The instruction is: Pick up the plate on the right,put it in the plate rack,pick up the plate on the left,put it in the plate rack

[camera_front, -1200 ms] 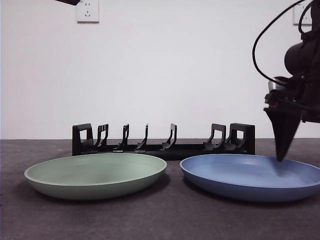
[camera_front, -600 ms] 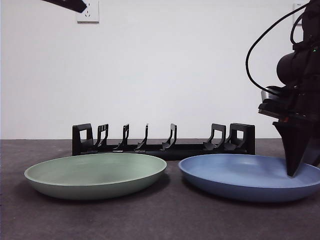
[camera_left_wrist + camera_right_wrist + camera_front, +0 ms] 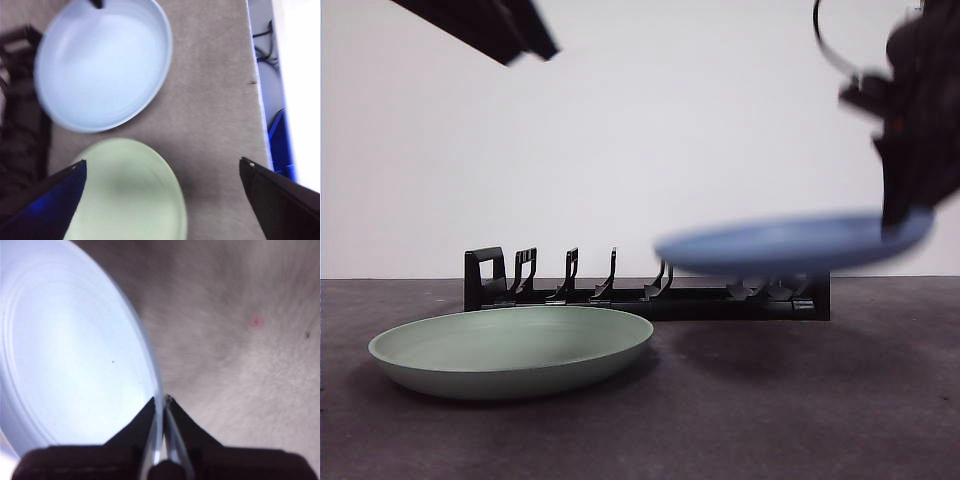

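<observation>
So the blue plate (image 3: 790, 245) is off the table (image 3: 740, 420) now. A second ago it sat flat beside the green plate (image 3: 510, 350); now the right pincer (image 3: 163, 405) is clamped on its rim and it hangs blurry, near level, in front of the plate rack (image 3: 570, 285). First pickup looks done. The left pincer (image 3: 162, 172) hangs spread wide over the green one.

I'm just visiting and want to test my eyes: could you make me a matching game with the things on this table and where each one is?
Things:
1. round blue plate
2. round green plate
3. long black plastic plate rack
4. left gripper

States:
A. resting flat on the table
B. open, above the plates
C. lifted, pinched at its rim by the right gripper
D. standing behind the plates

Pairs: 1-C, 2-A, 3-D, 4-B
</observation>
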